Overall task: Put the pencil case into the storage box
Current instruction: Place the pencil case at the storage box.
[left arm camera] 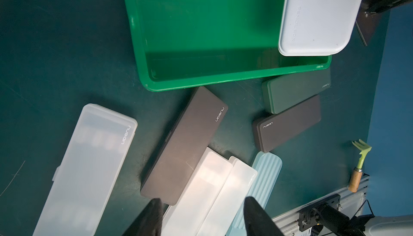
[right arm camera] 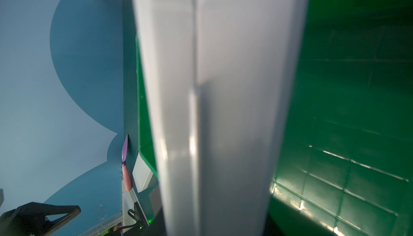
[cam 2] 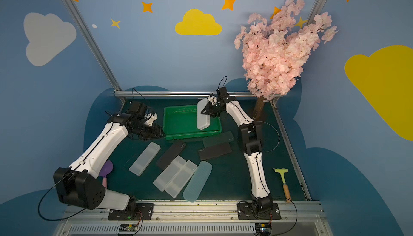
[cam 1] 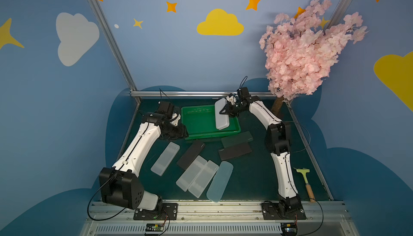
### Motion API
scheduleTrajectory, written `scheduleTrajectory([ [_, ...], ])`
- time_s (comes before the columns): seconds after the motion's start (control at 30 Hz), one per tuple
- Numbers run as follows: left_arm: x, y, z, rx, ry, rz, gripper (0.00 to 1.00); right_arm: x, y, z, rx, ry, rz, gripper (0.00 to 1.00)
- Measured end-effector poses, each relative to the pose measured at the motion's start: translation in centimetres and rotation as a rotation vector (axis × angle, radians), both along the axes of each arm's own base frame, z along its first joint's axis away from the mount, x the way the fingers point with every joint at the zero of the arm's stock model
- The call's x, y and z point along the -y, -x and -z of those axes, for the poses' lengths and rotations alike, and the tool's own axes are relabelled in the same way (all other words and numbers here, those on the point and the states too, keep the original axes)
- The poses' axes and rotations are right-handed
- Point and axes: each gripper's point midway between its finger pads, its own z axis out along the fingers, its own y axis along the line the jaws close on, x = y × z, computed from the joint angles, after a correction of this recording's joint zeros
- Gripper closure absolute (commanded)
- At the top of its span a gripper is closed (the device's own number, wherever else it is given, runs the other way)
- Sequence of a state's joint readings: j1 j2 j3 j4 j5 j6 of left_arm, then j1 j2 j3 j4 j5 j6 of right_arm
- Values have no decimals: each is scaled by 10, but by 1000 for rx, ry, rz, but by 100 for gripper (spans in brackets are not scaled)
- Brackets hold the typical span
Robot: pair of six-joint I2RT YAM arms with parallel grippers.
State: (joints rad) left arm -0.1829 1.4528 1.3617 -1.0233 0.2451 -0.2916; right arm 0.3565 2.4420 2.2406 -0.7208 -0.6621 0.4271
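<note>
Right arm [cam 1: 261,109] is leaning over the right end of the storage box [cam 1: 207,135]. Right jaws are clamping the pencil case [cam 1: 221,116], a pale grey-white one, by its right long edge. In both top views the case [cam 2: 203,118] is hanging tilted, long axis running front to back, over the right part of the box interior. Left wrist view is showing its flat face [left arm camera: 317,18], lettered "PENCIL BOX", overlapping the box's inside corner [left arm camera: 223,80]. Can't tell whether its lower end is touching the box floor. Right wrist view is catching the case edge-on [right arm camera: 223,89], with green box floor [right arm camera: 357,89] beside it.

Left arm [cam 1: 138,147] is hovering just left of the box. Left jaws are standing open, gripping nothing, fingertips [left arm camera: 152,217] above loose cases.

7 more are lying on the table [cam 1: 257,179] in front of the box:
- 3 frosted cases [cam 1: 165,161], 2 of them touching side by side
- 1 blue ribbed case [cam 1: 220,181] against that pair
- 2 brown cases [cam 1: 191,154]
- 1 green case [cam 1: 237,139] just beside the box's front right corner

A rake [cam 1: 305,179] with a wooden handle is lying at the table's right edge.
</note>
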Motion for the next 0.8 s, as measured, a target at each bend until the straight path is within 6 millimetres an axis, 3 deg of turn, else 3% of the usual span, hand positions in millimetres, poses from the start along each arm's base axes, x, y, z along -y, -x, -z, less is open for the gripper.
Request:
scheduleTrajectory([
  [0.2, -2, 2, 2, -3, -4, -5, 39, 4, -6, 21, -27, 41, 18, 72],
  [0.4, -3, 2, 2, -2, -6, -4, 39, 11, -6, 42, -69, 89, 42, 42],
  [0.53, -4, 2, 2, -1, -9, -2, 39, 17, -4, 48, -87, 121, 52, 29],
  [0.8, -7, 3, 7, -8, -26, -2, 39, 20, 1, 47, -84, 169, 48, 18],
])
